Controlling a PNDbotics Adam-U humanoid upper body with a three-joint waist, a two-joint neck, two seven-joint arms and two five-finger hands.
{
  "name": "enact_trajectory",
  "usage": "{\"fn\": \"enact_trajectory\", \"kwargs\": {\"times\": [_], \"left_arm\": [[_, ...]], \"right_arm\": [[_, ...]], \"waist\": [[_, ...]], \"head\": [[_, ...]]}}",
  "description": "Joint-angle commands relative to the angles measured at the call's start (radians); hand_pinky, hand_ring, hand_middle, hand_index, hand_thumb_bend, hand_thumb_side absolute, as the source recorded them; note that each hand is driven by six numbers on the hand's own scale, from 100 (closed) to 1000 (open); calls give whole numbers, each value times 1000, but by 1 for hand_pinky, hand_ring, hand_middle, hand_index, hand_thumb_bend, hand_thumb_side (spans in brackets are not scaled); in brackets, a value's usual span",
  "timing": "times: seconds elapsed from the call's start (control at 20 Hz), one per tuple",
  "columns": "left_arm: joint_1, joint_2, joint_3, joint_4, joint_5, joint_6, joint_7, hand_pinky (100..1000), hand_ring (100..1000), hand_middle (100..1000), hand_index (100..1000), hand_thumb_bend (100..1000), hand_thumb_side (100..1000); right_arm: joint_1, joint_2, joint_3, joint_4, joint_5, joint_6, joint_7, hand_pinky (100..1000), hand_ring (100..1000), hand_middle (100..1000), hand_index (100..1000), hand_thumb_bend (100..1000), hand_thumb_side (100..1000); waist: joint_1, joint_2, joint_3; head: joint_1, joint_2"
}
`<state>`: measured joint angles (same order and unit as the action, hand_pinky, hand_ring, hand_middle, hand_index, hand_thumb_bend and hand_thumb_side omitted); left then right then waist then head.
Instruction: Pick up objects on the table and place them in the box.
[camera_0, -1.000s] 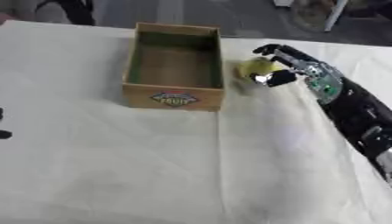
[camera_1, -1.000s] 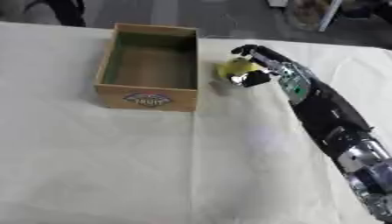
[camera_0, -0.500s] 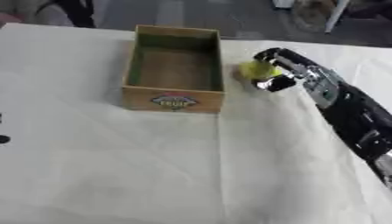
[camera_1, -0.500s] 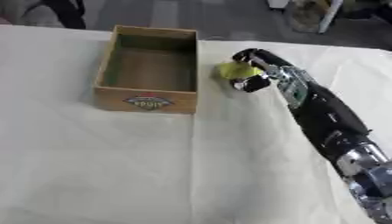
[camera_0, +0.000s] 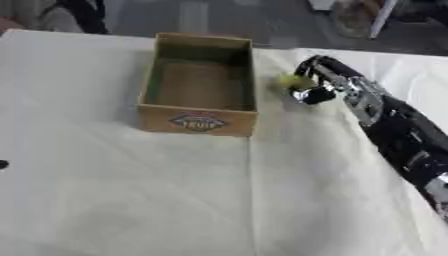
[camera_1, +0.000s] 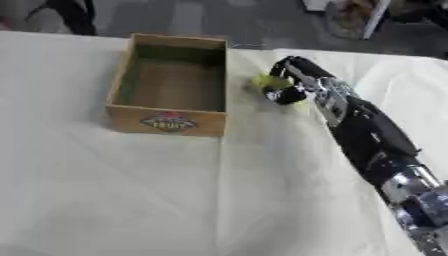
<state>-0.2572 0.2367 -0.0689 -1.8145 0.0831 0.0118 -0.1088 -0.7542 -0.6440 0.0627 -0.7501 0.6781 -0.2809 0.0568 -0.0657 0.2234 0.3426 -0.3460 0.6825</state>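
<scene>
A pale cloth-covered worktop filled both views, creased down its middle. One cardboard box stood on it toward the far side, open at the top, a diamond-shaped printed label on its near wall, nothing visible inside. One arm, black with silver joints, reached in from the right and lay diagonally across the cloth. Its right hand sat just beside the box's right wall, fingers curled round one small yellow-green object, which was still outside the box, close to its far right corner. Whether the object touched the cloth could not be told.

Compared with half a second and a second before, hand and object stood in about the same place beside the box, not yet over its rim.

At the left edge a small dark tip showed, probably the left hand; its fingers could not be made out. Nothing lay between the hand and the box.
</scene>
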Motion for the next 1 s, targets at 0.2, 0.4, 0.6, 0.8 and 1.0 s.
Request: {"fn": "enact_trajectory", "kwargs": {"times": [0.2,0.4,0.6,0.8,1.0], "left_arm": [[-10,7,6,-21,0,-3,-2,628,817,585,710,251,619],[-7,8,8,-19,0,-2,-1,629,817,585,710,252,618],[-2,9,10,-17,0,-3,1,630,817,585,710,254,616],[1,11,10,-16,2,-3,0,631,817,585,711,256,615],[0,11,6,-15,3,-3,-5,631,817,586,711,256,613]], "right_arm": [[-3,-27,-5,-41,0,10,-92,113,303,374,449,100,218],[-5,-48,-1,-121,-29,12,-134,112,302,354,436,100,194],[-17,-69,4,-211,-76,13,-142,113,302,349,433,100,165],[-58,-66,25,-291,-119,10,-119,113,303,347,432,100,146],[-108,-40,52,-317,-130,4,-85,114,306,348,432,100,144]], "waist": [[5,-15,-11],[3,-21,-24],[1,-29,-32],[0,-39,-30],[-4,-44,-14]], "head": [[2,-11],[10,-7],[19,-3],[22,0],[15,-1]]}}
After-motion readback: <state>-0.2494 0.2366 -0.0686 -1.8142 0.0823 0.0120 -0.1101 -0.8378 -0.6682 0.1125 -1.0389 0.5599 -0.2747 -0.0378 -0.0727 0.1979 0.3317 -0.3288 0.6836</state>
